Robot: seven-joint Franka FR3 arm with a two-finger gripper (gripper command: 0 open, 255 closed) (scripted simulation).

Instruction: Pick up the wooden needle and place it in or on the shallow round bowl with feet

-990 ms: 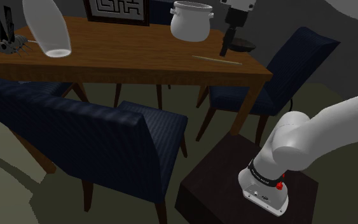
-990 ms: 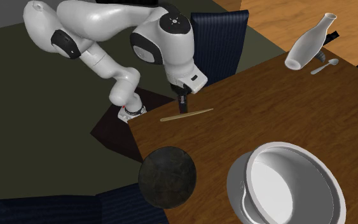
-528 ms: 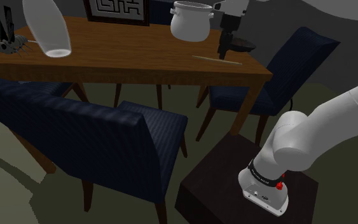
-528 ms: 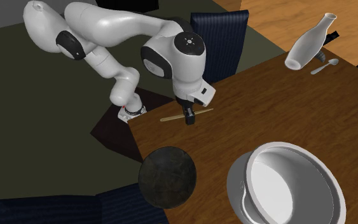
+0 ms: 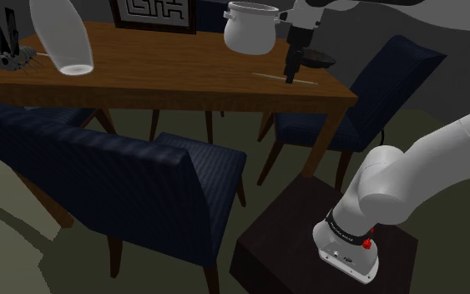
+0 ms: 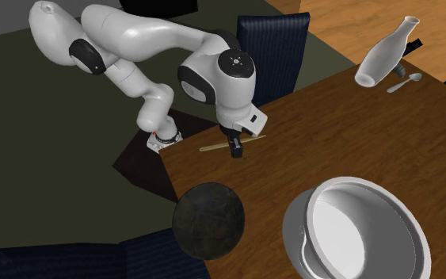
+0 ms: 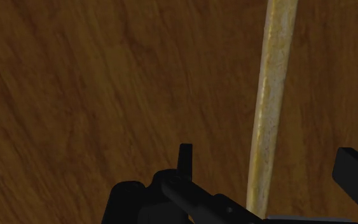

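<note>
The wooden needle [image 7: 269, 95], a thin pale stick, lies flat on the brown table [image 6: 332, 150] close to its near edge. It also shows in the shoulder view [image 5: 268, 76] and in the second exterior view [image 6: 211, 147]. My gripper [image 7: 269, 170] is down at the needle's middle, open, one finger on either side and neither touching it. From outside, the gripper [image 5: 290, 78] [image 6: 235, 150] stands upright just over the tabletop. The shallow dark round bowl [image 6: 207, 219] sits at the table's corner, beside the gripper [image 5: 318, 60].
A large white pot [image 6: 356, 230] [image 5: 252, 27] stands next to the bowl. A white vase [image 5: 62, 38] and a spoon [image 6: 403, 82] are at the table's far end. Dark blue chairs [image 5: 141, 179] surround the table, and the arm's stand [image 5: 325, 250] is on the floor.
The gripper has come down from above the needle, so its fingers now straddle the stick. The needle has not moved.
</note>
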